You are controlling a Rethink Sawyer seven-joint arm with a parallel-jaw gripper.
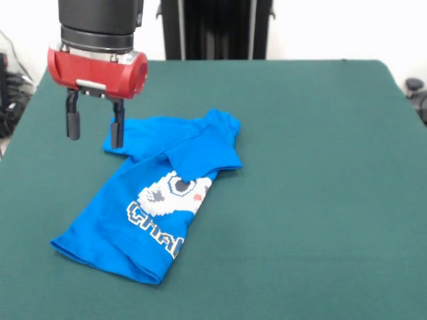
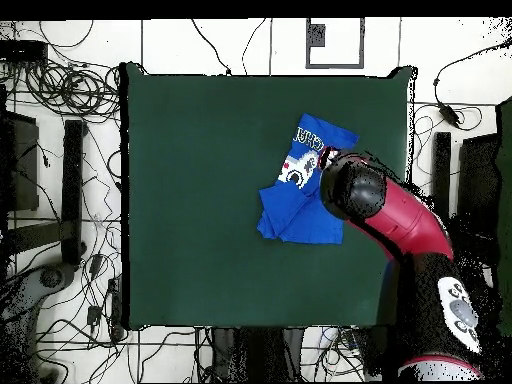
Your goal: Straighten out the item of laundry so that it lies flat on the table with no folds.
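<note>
Up at the left of the front view, the tool (image 1: 95, 125) hangs from the arm's red collar (image 1: 97, 69) with its two dark fingers (image 1: 73, 123) spread apart and nothing between them. It hovers over the far left corner of the T-shirt (image 1: 157, 200), and its right-hand finger in this view overlaps that cloth edge; whether it touches the fabric cannot be told from here. The other finger stands clear over the bare green tabletop (image 1: 313, 167).

The bright blue shirt lies crumpled and partly folded on the left half of the tabletop as the front camera sees it. Its far part is bunched, with a flap doubled over toward the middle and a sleeve (image 1: 222, 124) sticking up at the back. The near part runs down toward the front left, ending in a folded hem, and a white and dark printed figure with lettering (image 1: 167, 200) shows on it.

From overhead, the shirt (image 2: 300, 200) sits toward the right side of the tabletop (image 2: 190, 200), and the red and black arm (image 2: 395, 215) reaches in from the lower right, covering the shirt's right edge and hiding the tool.
</note>
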